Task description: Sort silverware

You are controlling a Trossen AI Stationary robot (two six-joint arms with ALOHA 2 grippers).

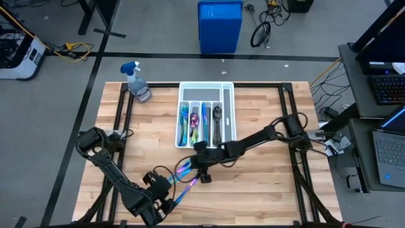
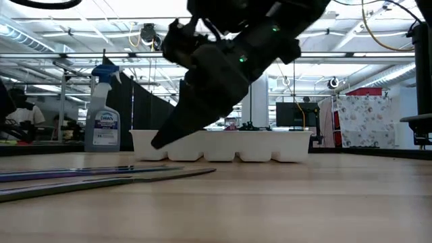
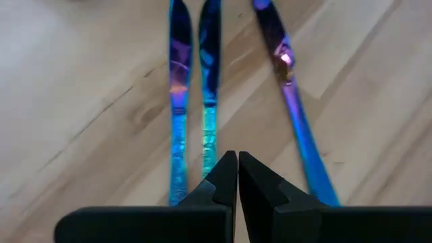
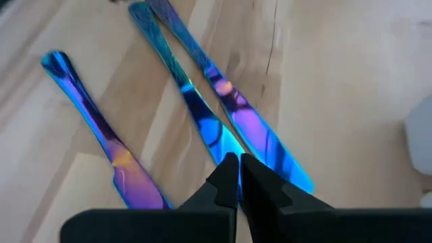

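We see three knives [image 1: 184, 179] lying lower centre on the worktop [image 1: 266, 190], between our left tool [image 1: 166, 201] and right tool [image 1: 204, 179], both pressed together, empty.

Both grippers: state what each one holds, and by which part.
Nothing is held. The left gripper and the right gripper are both shut and empty, each poised over the three iridescent knives lying loose on the table.

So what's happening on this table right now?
Two robot arms are sorting cutlery into a white tray, which already holds several pieces. Three iridescent knives lie loose on the wood. The left pincer and right pincer are both shut, poised over the knives, holding nothing.
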